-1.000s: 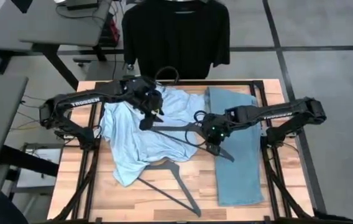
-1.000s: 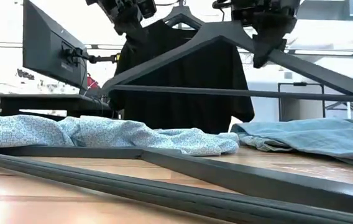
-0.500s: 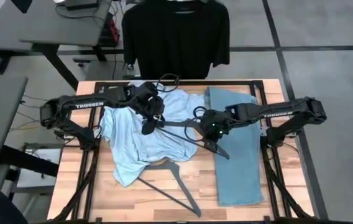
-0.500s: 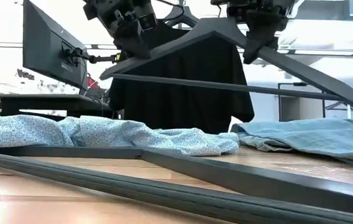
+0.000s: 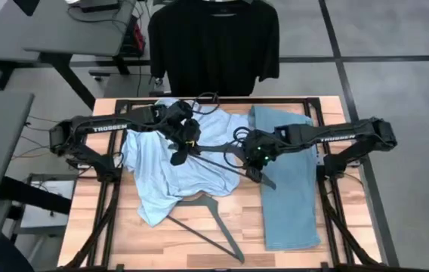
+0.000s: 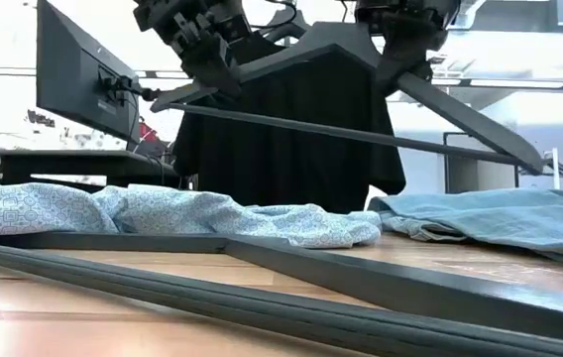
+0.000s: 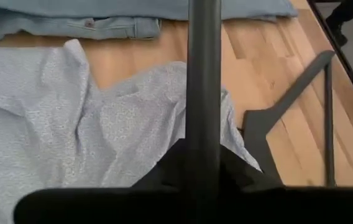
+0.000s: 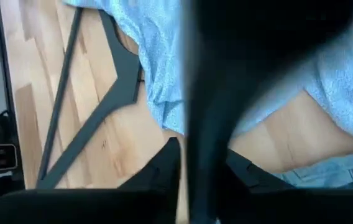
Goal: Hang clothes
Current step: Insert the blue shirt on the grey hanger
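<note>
A dark clothes hanger (image 5: pixel 222 160) hangs in the air over the table's middle, held at both ends of its span. My left gripper (image 5: pixel 178 151) is shut on its left arm and my right gripper (image 5: pixel 257 161) on its right arm. Below it the pale blue button shirt (image 5: pixel 165 170) lies crumpled on the table's left half. The light blue jeans (image 5: pixel 288 189) lie flat along the right side. The black t-shirt (image 5: pixel 214 41) hangs on a hanger beyond the far edge. My left gripper pinches the hanger's left arm (image 7: pixel 202 124) between its two fingers, near that arm's outer end, coming from above. The hanger is clear of the shirt below. My right gripper pinches the hanger's right arm (image 8: pixel 205 143) a little out from the hook, coming from above with the fingers across the arm. The hanger is lifted clear and slopes down toward its right end (image 6: pixel 529 159).
A second dark hanger (image 5: pixel 208 221) lies flat on the wood near the front, partly under the shirt's hem. A black metal frame (image 5: pixel 328 189) borders the table. Desks and a monitor (image 6: pixel 78 74) stand to the left beyond the table.
My left gripper has gone down and toward the near edge onto the hanger's left arm and now holds it. The hanger's left end has risen. Its right end has swung in toward the table's middle, so it now slopes down to the right.
</note>
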Tool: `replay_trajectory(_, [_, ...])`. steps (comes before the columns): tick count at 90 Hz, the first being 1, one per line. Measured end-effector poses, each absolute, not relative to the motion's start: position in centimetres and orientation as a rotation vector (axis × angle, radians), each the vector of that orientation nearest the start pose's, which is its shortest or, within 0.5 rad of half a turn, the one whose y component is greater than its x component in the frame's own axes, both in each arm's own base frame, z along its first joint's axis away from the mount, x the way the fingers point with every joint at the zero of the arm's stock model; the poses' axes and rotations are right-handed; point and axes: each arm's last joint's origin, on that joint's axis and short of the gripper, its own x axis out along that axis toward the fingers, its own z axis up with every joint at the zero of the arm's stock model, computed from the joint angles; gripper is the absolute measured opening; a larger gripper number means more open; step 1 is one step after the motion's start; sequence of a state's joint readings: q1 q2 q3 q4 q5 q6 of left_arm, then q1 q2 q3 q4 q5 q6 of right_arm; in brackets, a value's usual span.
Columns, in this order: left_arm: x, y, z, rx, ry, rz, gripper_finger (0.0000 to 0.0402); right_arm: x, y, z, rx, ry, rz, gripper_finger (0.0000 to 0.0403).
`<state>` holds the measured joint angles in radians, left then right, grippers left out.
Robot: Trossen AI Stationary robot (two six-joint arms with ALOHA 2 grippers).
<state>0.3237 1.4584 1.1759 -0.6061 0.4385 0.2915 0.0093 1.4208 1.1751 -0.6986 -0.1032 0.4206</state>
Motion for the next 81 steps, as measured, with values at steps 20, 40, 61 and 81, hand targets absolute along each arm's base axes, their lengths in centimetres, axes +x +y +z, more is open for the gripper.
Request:
replay_trajectory(20, [27.8,8.7,29.3,-0.045,0.774,-0.217,0.0019,27.9,-0.5,31.3,0.516,0.912,-0.143,0.0144])
replay_trajectory(40, [25.4,9.4,32.4,-0.062,0.650,-0.157,0.0018,23.4,-0.7,36.1,0.511,0.680,-0.208,0.0167])
replay_trajectory(61, [23.8,9.6,34.5,-0.100,0.538,-0.129,0.0017,21.2,-0.4,35.6,0.481,0.518,-0.262,0.0203])
replay_trajectory(81, [23.6,9.8,34.8,-0.137,0.519,-0.100,0.0017,22.1,-0.4,32.7,0.479,0.460,-0.243,0.0230])
